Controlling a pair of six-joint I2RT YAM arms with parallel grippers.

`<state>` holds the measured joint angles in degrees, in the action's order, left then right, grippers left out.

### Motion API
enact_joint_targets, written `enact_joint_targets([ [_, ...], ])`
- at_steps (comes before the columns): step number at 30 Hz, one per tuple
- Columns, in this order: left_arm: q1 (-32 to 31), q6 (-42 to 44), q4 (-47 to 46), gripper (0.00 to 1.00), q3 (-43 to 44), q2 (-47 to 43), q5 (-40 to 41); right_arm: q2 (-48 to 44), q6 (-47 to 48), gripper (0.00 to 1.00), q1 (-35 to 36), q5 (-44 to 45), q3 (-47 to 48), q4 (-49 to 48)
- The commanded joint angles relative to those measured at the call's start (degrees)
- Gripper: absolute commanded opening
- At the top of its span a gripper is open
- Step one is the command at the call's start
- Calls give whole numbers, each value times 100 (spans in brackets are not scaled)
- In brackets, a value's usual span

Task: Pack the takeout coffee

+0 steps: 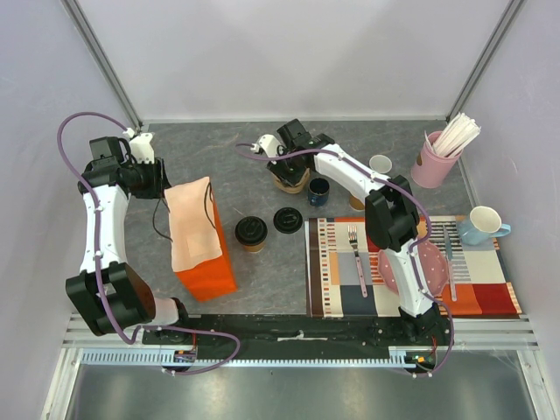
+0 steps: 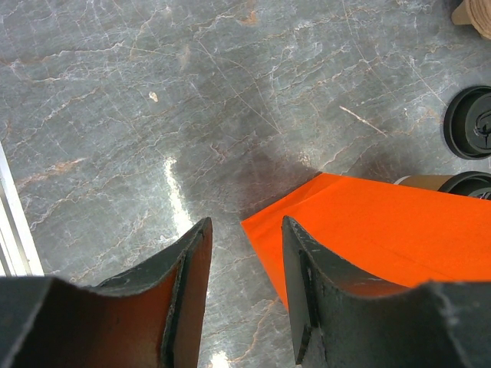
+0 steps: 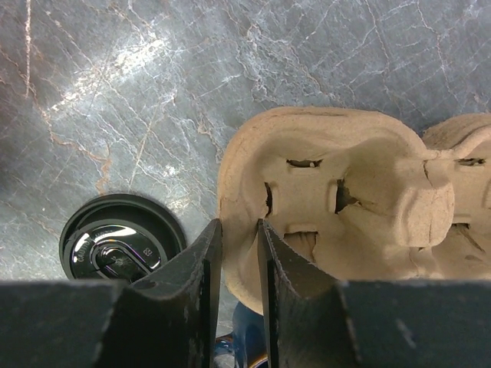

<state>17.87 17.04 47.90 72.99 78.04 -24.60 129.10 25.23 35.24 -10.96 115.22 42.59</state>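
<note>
Appearing light and crushable, the black-lidded brown kraft-paper cup is needing a gentle mid-wall hold; left gripper gaping empty, right gripper narrow over tan pulp carrier, grip untellable.

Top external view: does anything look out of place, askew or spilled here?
A loose black lid lies on the table beside the takeout coffee, with no cup under it. Nothing looks spilled or damaged.
</note>
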Motion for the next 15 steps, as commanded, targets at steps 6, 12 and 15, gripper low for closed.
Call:
enact_joint_targets([
  [6, -3, 177, -105, 49, 180, -193, -186, -157, 69, 20, 18, 182, 141, -22],
  [12, -11, 177, -105, 49, 198, -175, -203, -315, 192, 15, 18, 270, 246, 100],
  [15, -3, 160, -105, 49, 180, -166, -256, -447, 236, 1, 26, 349, 308, 101],
])
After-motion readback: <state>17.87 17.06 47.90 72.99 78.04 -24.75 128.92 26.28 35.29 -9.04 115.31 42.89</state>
